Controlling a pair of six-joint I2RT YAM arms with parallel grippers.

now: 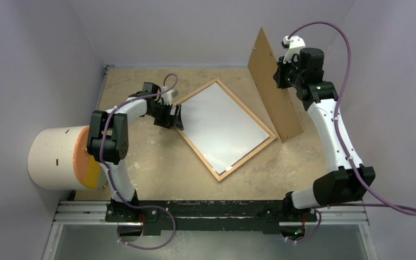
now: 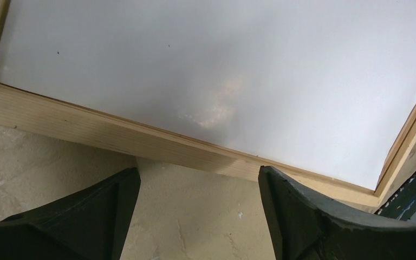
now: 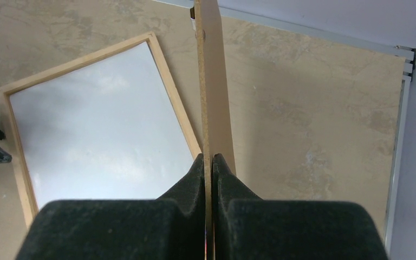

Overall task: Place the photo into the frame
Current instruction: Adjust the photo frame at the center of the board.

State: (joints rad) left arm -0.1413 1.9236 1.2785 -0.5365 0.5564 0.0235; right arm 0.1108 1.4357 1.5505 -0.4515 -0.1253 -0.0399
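Broadly, the mottled beige tabletop (image 1: pixel 157 168) carries everything, and the large rectangular frame of thin light-wood moulding (image 1: pixel 197 154) lies flat near its middle, turned corner-on to the arms. Inside the moulding lies the photo (image 1: pixel 225 127), face down, so only its plain white back shows, filling the opening edge to edge. To the right of the frame a brown fibreboard backing panel (image 1: pixel 283 116) stands on edge, its lower corner near the frame's right corner. A white cylinder with an orange end face (image 1: pixel 54 157) sits at the table's left edge. The left gripper (image 1: pixel 174 118) hangs low at the frame's left corner with its fingers (image 2: pixel 108 206) spread wide and nothing between them. From its wrist, the left tip stands over bare table just short of the wooden moulding and the right tip overlaps its edge, with the photo's white back beyond. The right gripper (image 1: pixel 279 76) is clamped tight on the brown panel's thin edge, well apart from the photo.
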